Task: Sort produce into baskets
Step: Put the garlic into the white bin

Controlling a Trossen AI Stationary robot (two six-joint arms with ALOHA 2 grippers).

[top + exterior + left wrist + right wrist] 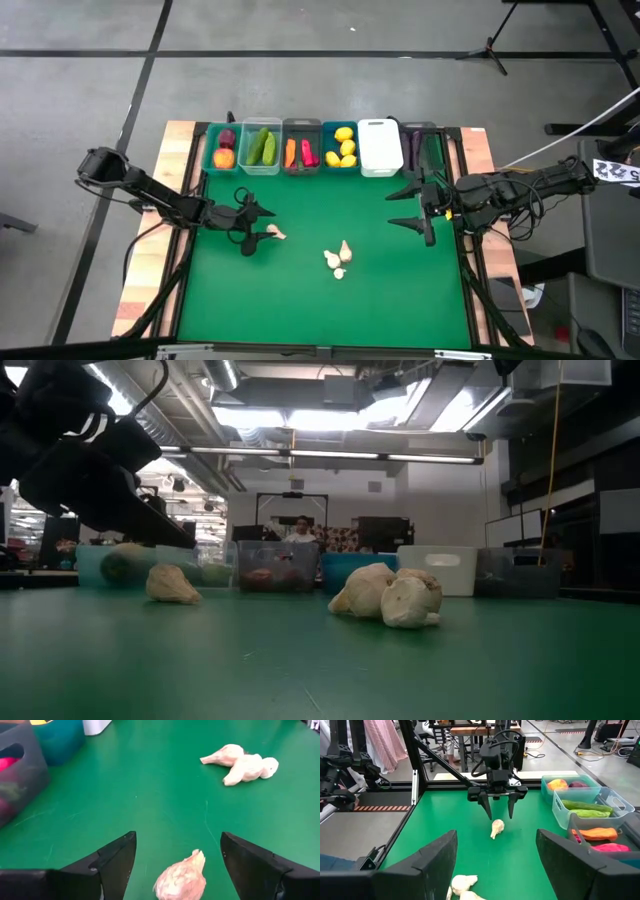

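Hovering with fingers spread, the left gripper [251, 226] sits just over a garlic bulb [273, 233] on the green mat [300, 300]. Three more bulbs [339, 259] lie mid-mat. Right gripper [412, 205] waits open, empty. Baskets [320, 147] line the far edge.

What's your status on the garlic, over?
Left gripper open, straddling one garlic, not gripped. Right gripper open, idle at right. Garlic cluster loose mid-table. Nothing in the way.

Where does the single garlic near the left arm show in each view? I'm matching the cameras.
High: single garlic, by the left gripper.
Low: left of the garlic pile, at.
Left wrist: between the open fingers.
Right wrist: centre.
Shared landmark: the garlic pile.
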